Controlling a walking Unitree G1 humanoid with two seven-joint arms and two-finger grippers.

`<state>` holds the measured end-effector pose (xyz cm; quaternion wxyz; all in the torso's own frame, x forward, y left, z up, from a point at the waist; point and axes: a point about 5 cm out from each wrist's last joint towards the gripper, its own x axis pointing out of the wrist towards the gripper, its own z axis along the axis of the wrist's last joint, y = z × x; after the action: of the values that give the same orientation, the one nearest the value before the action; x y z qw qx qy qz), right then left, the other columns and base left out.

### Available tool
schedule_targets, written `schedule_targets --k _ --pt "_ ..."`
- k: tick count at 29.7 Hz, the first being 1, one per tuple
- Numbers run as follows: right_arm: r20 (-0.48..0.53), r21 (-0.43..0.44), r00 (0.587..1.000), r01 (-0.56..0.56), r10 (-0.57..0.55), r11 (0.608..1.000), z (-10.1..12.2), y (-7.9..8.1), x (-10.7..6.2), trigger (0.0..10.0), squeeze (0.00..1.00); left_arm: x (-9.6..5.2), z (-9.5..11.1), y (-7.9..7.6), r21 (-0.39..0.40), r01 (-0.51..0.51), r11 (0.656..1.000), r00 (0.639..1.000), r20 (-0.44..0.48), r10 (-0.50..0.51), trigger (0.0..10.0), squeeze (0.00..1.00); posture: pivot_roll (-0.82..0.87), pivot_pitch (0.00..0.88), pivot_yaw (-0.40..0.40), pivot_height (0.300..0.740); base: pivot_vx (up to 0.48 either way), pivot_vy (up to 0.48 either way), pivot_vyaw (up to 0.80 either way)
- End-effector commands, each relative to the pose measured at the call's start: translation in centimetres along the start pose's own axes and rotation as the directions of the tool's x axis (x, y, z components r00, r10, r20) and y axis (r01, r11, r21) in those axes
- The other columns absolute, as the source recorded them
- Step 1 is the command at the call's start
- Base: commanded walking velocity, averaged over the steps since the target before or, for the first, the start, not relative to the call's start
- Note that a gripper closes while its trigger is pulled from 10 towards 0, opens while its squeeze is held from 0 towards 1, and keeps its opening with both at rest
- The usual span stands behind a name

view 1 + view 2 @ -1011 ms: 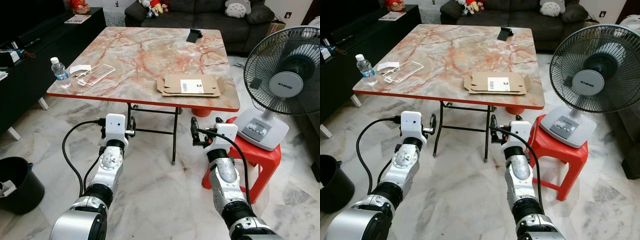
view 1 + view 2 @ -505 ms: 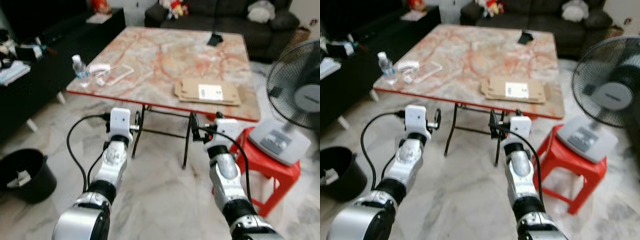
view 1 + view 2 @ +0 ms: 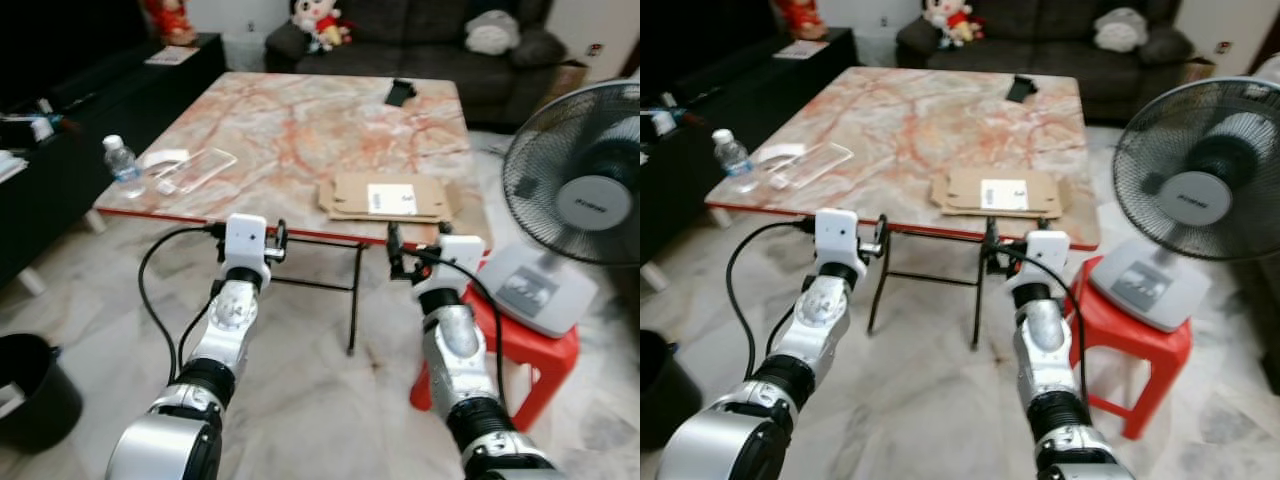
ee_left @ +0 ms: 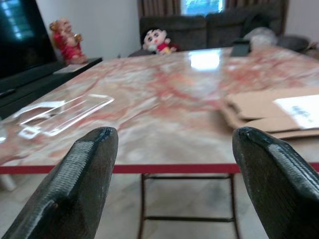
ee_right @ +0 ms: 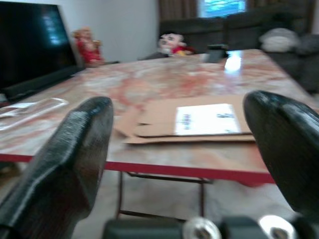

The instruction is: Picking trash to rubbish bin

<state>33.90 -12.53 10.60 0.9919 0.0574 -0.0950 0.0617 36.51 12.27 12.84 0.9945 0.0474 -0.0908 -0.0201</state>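
Closing on the table since a second ago, the view swings, the bin sliding to 8 o'clock, the cardboard at 12, and left gripper and right gripper gape wide, holding nothing, so pickup looks near.

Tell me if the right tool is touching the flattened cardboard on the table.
Apart. In the right wrist view the right tool sits short of the table's red edge, its fingers spread, with the flattened cardboard lying farther back on the marble top.
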Motion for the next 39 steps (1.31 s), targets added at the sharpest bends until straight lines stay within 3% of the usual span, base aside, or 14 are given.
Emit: schedule_targets --k 1,15,21,28,39 --pt "0.028 -0.002 1.000 0.004 -0.004 1.000 0.59 -0.20 0.22 10.0 0.00 0.38 0.59 0.06 -0.003 -0.007 1.000 1.000 0.016 0.007 10.0 0.00 -0.12 0.025 0.012 0.740 0.300 0.000 0.00" --pt "0.033 -0.030 0.999 -0.009 0.010 1.000 0.84 -0.07 0.36 10.0 0.00 0.49 0.71 0.18 -0.005 -0.018 1.000 1.000 0.017 0.018 10.0 0.00 -0.11 0.030 0.011 0.740 0.313 0.000 0.00" --pt "0.015 0.010 1.000 0.000 0.000 1.000 0.66 -0.15 0.40 10.0 0.00 0.51 0.72 0.19 -0.006 -0.019 1.000 1.000 0.015 0.019 10.0 0.00 -0.11 0.032 0.010 0.740 0.334 0.000 0.00" --pt "0.034 0.012 0.999 -0.008 0.007 1.000 0.88 -0.10 0.42 10.0 0.00 0.52 0.73 0.20 -0.006 -0.017 1.000 1.000 0.016 0.017 10.0 0.00 -0.11 0.032 0.010 0.740 0.335 0.000 -0.80" --pt "0.037 -0.027 0.999 -0.017 0.018 0.999 0.91 0.06 0.33 10.0 0.00 0.53 0.76 0.19 -0.004 -0.015 1.000 1.000 0.016 0.015 10.0 0.00 -0.11 0.035 0.011 0.740 0.335 0.000 0.00"
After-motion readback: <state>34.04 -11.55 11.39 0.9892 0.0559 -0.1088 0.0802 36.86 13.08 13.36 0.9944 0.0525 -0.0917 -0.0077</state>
